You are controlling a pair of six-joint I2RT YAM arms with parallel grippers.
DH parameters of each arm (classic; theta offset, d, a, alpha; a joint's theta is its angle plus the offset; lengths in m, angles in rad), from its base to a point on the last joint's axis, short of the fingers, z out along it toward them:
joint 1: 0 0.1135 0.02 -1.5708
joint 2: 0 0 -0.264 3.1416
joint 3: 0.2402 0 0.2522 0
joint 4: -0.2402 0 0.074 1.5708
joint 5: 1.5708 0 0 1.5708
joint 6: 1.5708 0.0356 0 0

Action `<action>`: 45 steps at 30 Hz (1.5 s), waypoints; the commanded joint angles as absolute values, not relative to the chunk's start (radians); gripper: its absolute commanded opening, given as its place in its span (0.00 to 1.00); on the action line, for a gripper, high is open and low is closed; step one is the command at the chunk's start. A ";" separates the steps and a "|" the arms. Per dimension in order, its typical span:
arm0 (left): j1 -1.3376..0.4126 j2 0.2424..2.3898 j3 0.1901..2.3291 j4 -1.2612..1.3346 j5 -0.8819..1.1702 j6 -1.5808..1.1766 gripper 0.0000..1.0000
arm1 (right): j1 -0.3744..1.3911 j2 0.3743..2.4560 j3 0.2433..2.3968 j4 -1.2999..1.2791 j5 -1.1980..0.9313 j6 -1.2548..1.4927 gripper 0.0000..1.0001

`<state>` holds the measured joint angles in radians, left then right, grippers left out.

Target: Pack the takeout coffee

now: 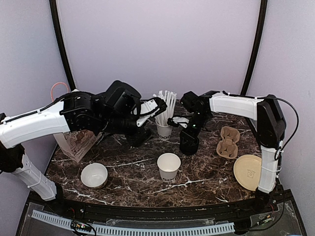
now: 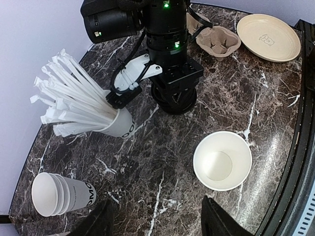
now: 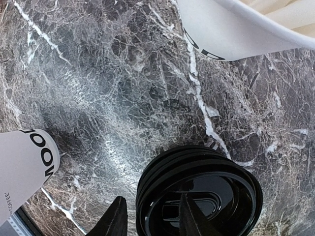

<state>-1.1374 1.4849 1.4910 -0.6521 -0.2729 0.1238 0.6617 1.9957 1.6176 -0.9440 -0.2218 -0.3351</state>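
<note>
Takeout coffee cup (image 1: 169, 166): one white paper cup, tapered, with a rolled rim and dark lettering on its side. It stands upright and open-mouthed at 6 o'clock on the tabletop (image 1: 211, 174), apart from everything else. You will find no lid on it, and no lidded cup shows anywhere.

Black lids (image 3: 206, 194): glossy round plastic with ridged rims, nested in a stack at 1 o'clock from the cup. The right fingers (image 3: 117, 219) straddle the top lid's rim, one outside it and one over the crown. They have not pinched it yet.

Left fingers (image 2: 101, 221): spread, with only dark veined marble between them, held above the tabletop by the straw cup (image 1: 164, 129).

Cup carrier (image 1: 229, 141): brown moulded pulp with round wells, all bare, at 3 o'clock.

Spare cups (image 2: 59, 194): white, nested, standing upright.

Paper bag (image 1: 76, 142): printed, at 9 o'clock.

Status, as you may judge it: early. Nothing is lidded and nothing is seated in the carrier. Lidding, a second cup and loading all look outstanding.
</note>
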 commanded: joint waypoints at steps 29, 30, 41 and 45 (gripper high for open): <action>-1.140 1.480 1.444 -0.647 -0.255 0.127 0.63 | 0.672 1.942 1.617 -0.988 -0.229 -0.327 0.07; -1.140 1.481 1.444 -0.646 -0.255 0.130 0.63 | 0.672 1.936 1.613 -0.986 -0.234 -0.331 0.07; -1.140 1.442 1.345 -0.468 -0.279 0.256 0.67 | 0.609 1.826 1.646 -1.015 -0.518 -0.345 0.03; -1.139 1.382 1.196 -0.140 -0.331 0.387 0.79 | 0.534 1.762 1.701 -1.047 -0.872 -0.352 0.05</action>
<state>-1.1374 1.4685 1.3003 -0.4511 -0.2798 0.2459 0.6014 1.8534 1.6302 -1.0164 -0.5095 -0.3428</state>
